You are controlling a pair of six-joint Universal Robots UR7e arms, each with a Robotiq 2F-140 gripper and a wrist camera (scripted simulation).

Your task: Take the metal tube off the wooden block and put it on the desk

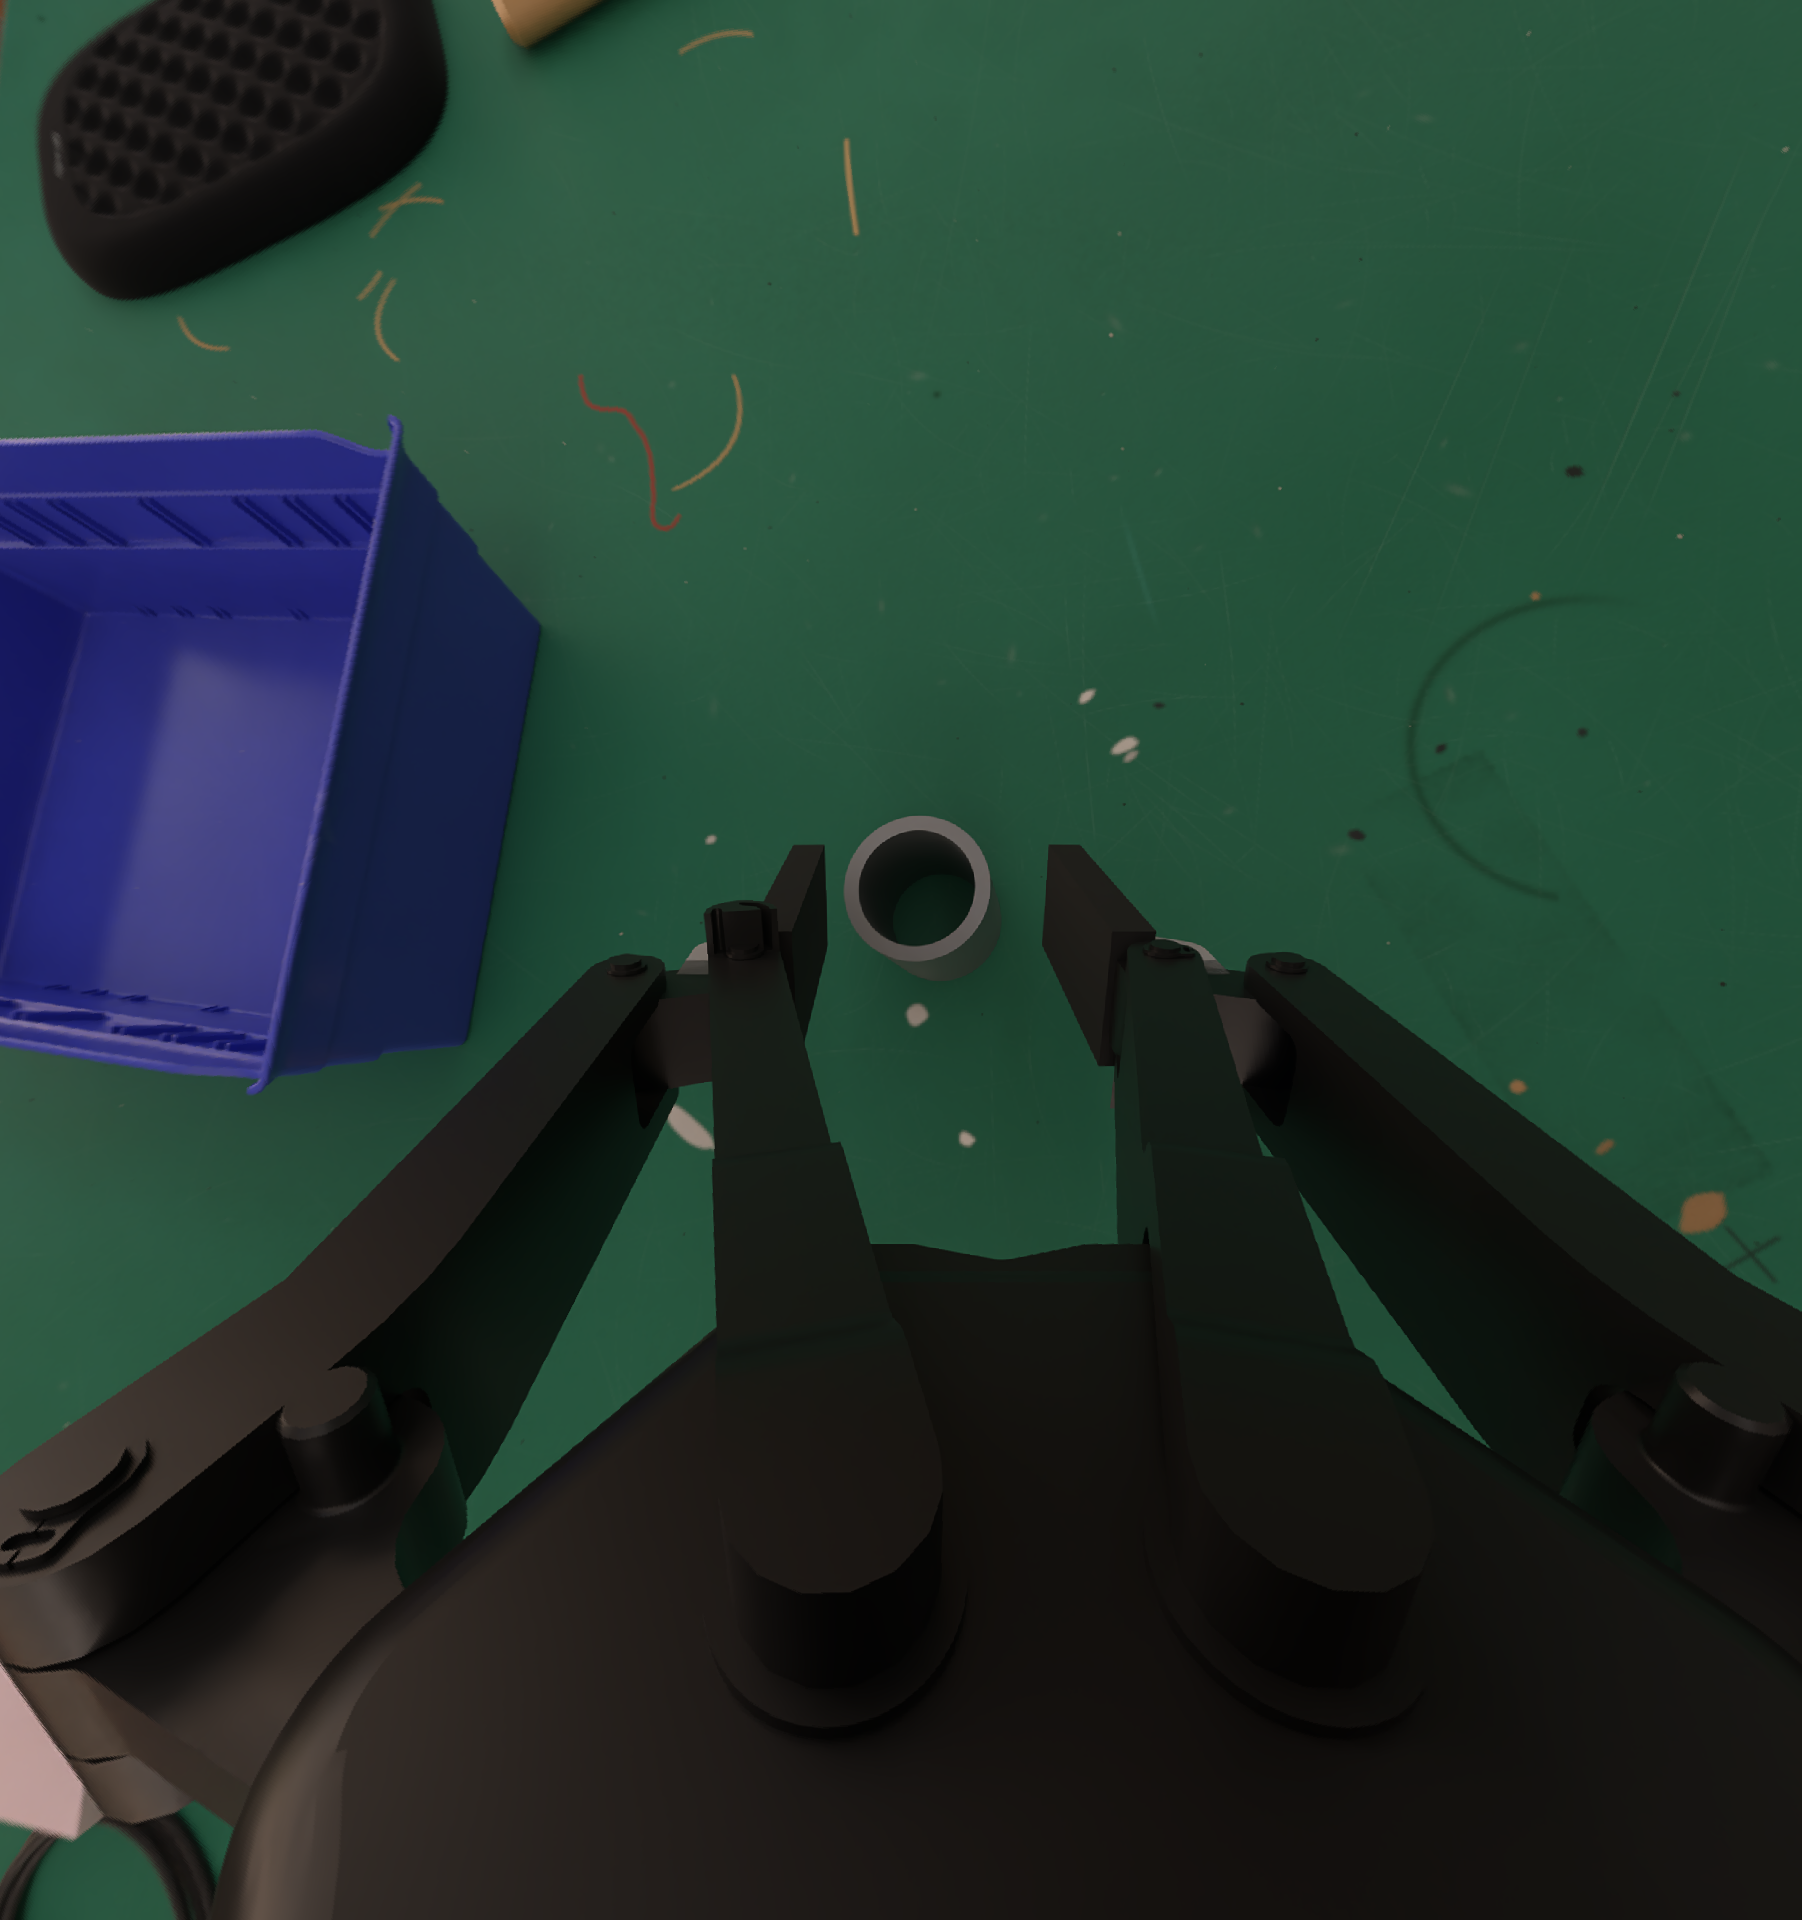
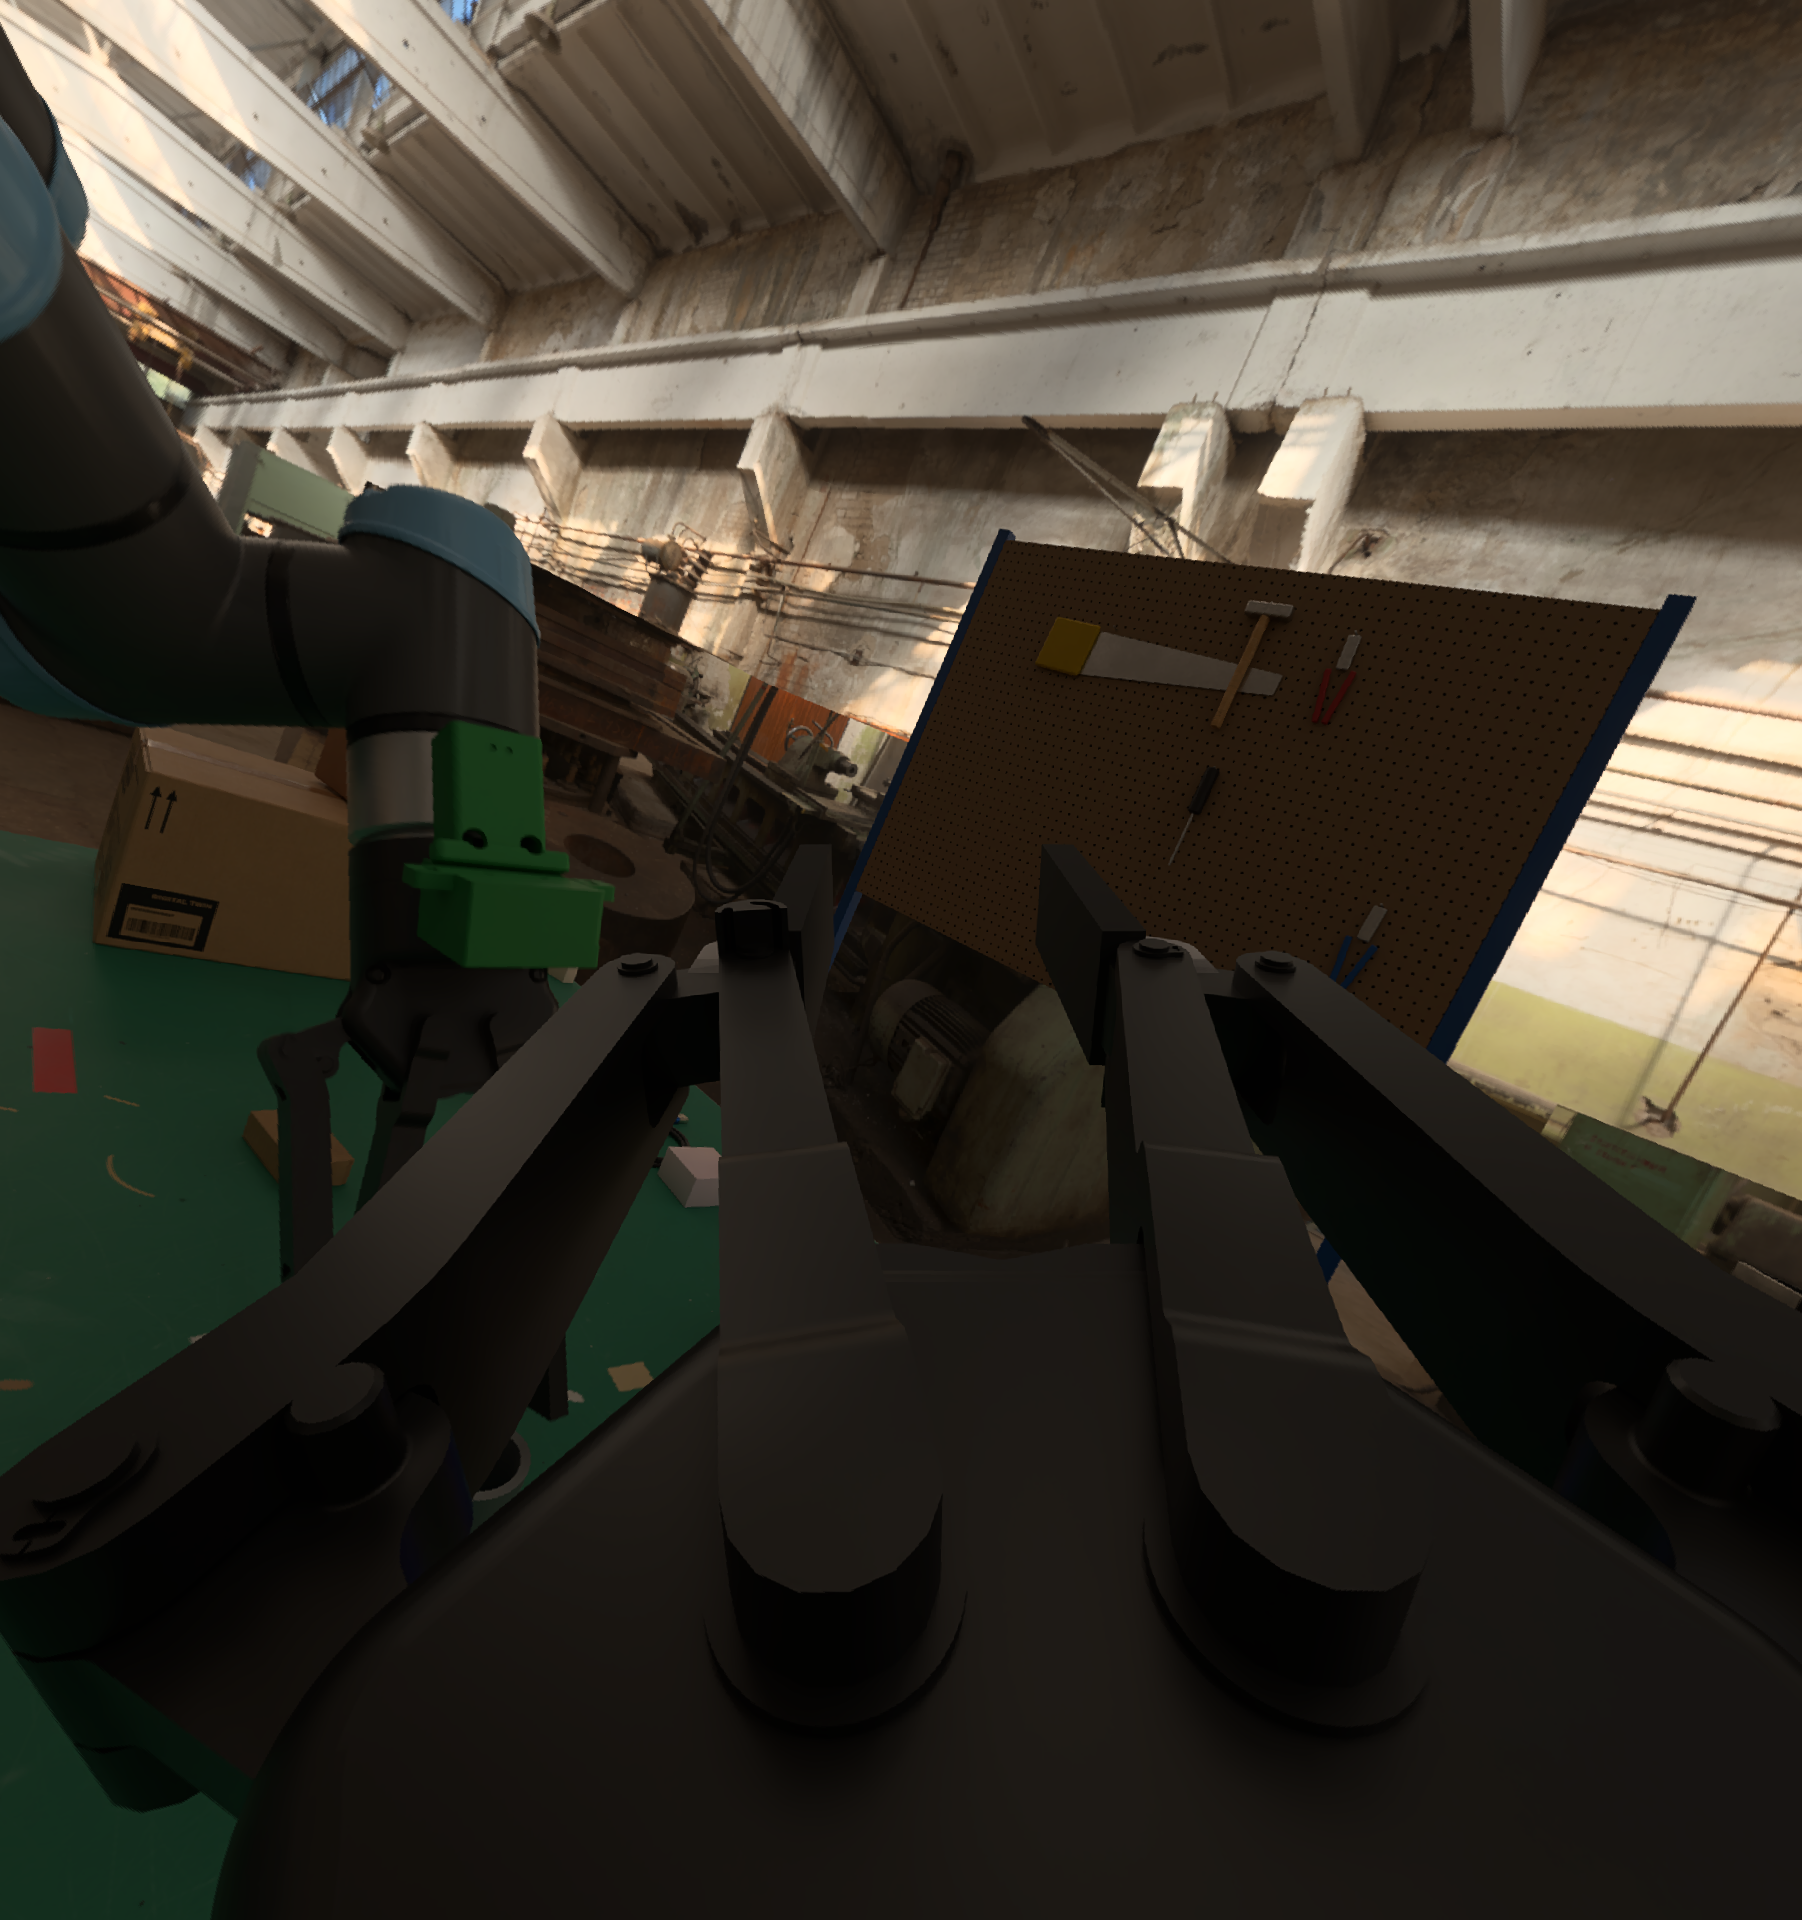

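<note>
The metal tube (image 1: pixel 964 951), a short grey ring, stands upright on the green desk mat (image 1: pixel 1240 436). My left gripper (image 1: pixel 935 875) is open right above it. Its fingers are on either side of the tube, with a gap on each side, and hold nothing. The end of a tan wooden handle (image 1: pixel 544 19) shows at the top edge, well away from the tube. The tan wooden block shows in the right wrist view (image 2: pixel 294 1143), behind the left arm (image 2: pixel 429 665). My right gripper (image 2: pixel 933 883) is open and empty, raised and pointing away from the desk toward a pegboard (image 2: pixel 1271 790).
A blue open bin (image 1: pixel 201 748) stands left of the tube. A black perforated pad (image 1: pixel 242 135) lies at the far left. A cardboard box (image 2: pixel 222 862), a small white block (image 2: pixel 691 1174) and a red patch (image 2: pixel 53 1060) are on the mat.
</note>
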